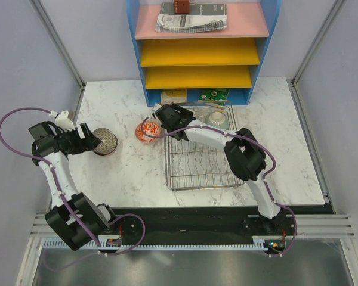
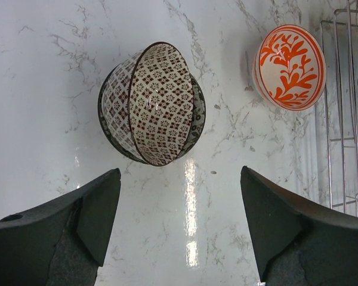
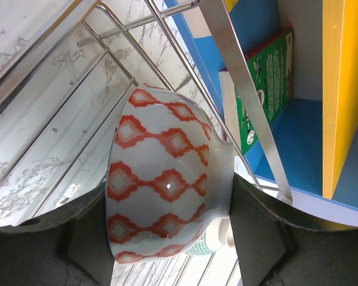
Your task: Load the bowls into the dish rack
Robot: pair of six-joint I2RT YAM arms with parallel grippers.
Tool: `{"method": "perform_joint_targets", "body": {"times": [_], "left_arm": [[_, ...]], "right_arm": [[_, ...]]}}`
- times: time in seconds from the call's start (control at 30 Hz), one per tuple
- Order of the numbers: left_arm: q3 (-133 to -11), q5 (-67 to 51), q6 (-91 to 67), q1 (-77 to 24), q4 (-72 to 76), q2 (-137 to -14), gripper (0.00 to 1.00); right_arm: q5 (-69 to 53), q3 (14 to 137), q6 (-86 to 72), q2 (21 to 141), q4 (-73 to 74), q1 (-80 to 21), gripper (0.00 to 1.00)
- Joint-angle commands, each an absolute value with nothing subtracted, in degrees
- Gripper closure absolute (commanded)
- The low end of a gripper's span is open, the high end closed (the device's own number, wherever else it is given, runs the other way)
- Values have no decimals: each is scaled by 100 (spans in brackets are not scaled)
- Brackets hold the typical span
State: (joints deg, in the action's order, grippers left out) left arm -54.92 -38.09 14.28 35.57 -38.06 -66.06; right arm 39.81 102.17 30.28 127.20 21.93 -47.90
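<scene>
1. Marble, white with grey veins, tops the table (image 1: 119,179), which stands in a booth of plain grey walls. A blue-framed shelf unit (image 1: 203,44) with one pink and two yellow trays stands at 12 o'clock. The dish rack (image 1: 200,170) lies on the table near its centre, its far end just before the shelf unit.
2. The left gripper (image 2: 180,176) is at 9 o'clock, its fingers spread wide. It holds nothing. The grey-brown bowl (image 2: 152,104) lies tipped inside a dark bowl on the marble just ahead of the fingertips, apart from both.
3. The right gripper (image 3: 168,187) reaches to 11 o'clock of the rack, at its far left corner. Its fingers press on either side of a red-and-white bowl (image 2: 289,67), which is held on edge over the rack, just inside its left rim. Its outside shows red diamonds. Another bowl, with an orange leaf pattern inside, stands on the marble left of the rack.
4. Count: five bowls are in view. These are the grey-brown one, the dark one under it, the red-and-white one, the orange-leaf one, and one pale bowl (image 1: 216,117) inside the rack at its 12 o'clock end. There are one rack and two arms.
</scene>
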Motion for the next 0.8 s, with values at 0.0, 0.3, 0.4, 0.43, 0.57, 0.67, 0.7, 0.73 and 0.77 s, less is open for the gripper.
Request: {"method": "perform_joint_targets", "body": {"times": [0.0,0.3,0.4,0.43,0.57,0.67,0.7,0.73,0.77], "left_arm": [[-5458,-4025,1643,3638,-3806,-6486,13],[-5467,-4201,1608,3665,-3814,-6495,13],[-5441,-4219,1600,3665,-3797,-6495,13],[-5423,-4236,1608,3665,-3788,-6486,13],[-5388,-4280,1565,3674,-3779,-6504,13],[-5396,-4298,1538,3674,-3771,-6486,13],[-5396,-4298,1529,3674,-3771,-6460,13],[-5396,-4289,1529,3665,-3771,-6460,13],[-5405,-4306,1538,3674,-3779,-6443,13]], "right_arm": [[3955,10161,3138,12859,2074,-4931,97],[3920,9476,2909,12498,1714,-4878,100],[3972,9326,2909,12332,1600,-4852,100],[4007,9299,2918,12288,1574,-4860,100],[4131,9141,3085,12147,1415,-4825,100],[4008,8966,3050,12068,1389,-4790,100],[3990,8921,3032,12059,1397,-4790,100],[3955,8886,3015,12050,1380,-4781,100],[3903,8816,2962,12041,1380,-4764,99]]}}
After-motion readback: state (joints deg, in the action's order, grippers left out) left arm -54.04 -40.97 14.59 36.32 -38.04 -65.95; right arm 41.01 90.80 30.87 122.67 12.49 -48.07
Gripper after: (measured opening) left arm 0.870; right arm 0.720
